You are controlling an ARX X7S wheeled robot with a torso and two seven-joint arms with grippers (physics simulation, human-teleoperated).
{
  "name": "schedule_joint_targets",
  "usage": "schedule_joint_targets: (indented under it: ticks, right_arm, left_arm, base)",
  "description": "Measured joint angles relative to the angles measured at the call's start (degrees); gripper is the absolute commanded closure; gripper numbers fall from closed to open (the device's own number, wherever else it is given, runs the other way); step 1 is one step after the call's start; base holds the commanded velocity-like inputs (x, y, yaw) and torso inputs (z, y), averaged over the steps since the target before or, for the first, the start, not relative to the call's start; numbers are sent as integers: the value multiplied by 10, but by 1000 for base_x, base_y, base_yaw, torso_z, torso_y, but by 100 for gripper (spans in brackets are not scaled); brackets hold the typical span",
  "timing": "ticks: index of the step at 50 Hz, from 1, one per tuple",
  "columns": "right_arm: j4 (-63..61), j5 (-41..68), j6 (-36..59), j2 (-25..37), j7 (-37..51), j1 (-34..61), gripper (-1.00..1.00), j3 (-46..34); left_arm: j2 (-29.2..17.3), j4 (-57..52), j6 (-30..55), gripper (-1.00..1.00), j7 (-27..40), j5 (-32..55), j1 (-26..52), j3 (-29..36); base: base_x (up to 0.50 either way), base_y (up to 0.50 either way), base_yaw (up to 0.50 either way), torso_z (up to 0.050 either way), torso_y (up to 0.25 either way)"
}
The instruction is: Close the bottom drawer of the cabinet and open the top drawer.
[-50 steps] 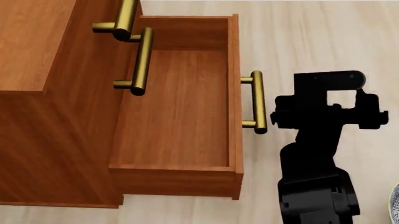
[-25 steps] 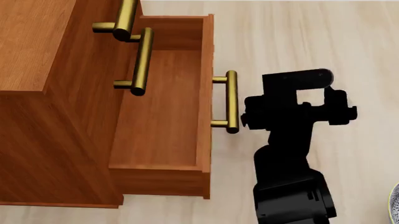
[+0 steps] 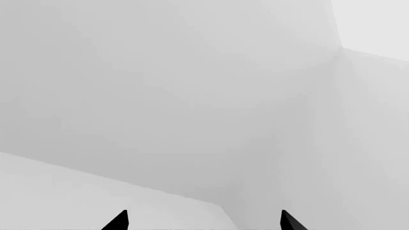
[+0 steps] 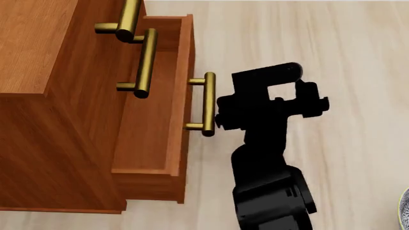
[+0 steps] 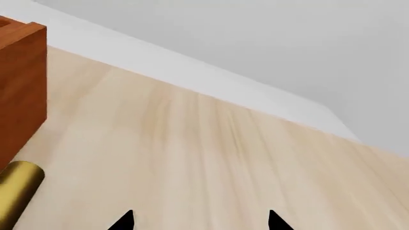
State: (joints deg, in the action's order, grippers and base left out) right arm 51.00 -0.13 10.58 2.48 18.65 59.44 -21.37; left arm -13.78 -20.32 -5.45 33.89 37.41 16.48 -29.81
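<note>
The reddish-brown cabinet (image 4: pixel 38 43) fills the left of the head view. Its bottom drawer (image 4: pixel 156 120) stands partly pulled out, brass handle (image 4: pixel 208 103) facing right. My right arm (image 4: pixel 268 105) sits directly against that handle from the outside. In the right wrist view the right gripper (image 5: pixel 199 221) is open with only floor between its tips; the drawer's front corner (image 5: pixel 22 86) and the handle's end (image 5: pixel 19 191) lie just beside it. The top drawer's handle (image 4: pixel 128 17) shows at the upper left, the drawer pushed in. My left gripper (image 3: pixel 203 221) is open, facing plain grey walls.
The middle drawer's brass handle (image 4: pixel 145 62) juts out over the open bottom drawer. Pale wooden floor (image 4: pixel 345 57) spreads to the right of the cabinet. A sliver of a patterned bowl (image 4: pixel 405 211) shows at the lower right edge.
My right arm has moved left against the bottom drawer's handle, and the drawer has slid well back into the cabinet. The other drawers have not moved.
</note>
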Motion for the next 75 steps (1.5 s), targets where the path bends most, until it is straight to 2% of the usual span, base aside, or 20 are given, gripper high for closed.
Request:
schedule_joint_targets:
  ticks: [7,15,34,43,54,75]
  right_arm:
    - [23,28,-14,-10,3,14,-100,-40]
    - [54,109,-40,-15,19,35,-100,-127]
    - [102,420,-124,-21,73,91,-100,-455]
    - [95,527,-151,-20,92,107,-100,-565]
    - [80,590,-162,-20,97,115,-100,-624]
    - [88,719,-194,-14,48,118,-100,-658]
  left_arm:
    - [-1,0,-1,-100,1,3,-1,0]
    - [-1,0,-2,-100,1,5,-1,1]
    - [-3,3,-8,-100,-1,9,-2,2]
    - [-4,2,-10,-100,0,10,-2,3]
    - [-5,2,-11,-100,2,11,-3,4]
    - [-7,2,-14,-100,4,8,-5,8]
  base:
    - [0,0,1,0,0]
    - [0,0,1,0,0]
    - [0,0,0,0,0]
    - [0,0,1,0,0]
    - [0,0,1,0,0]
    - [0,0,1,0,0]
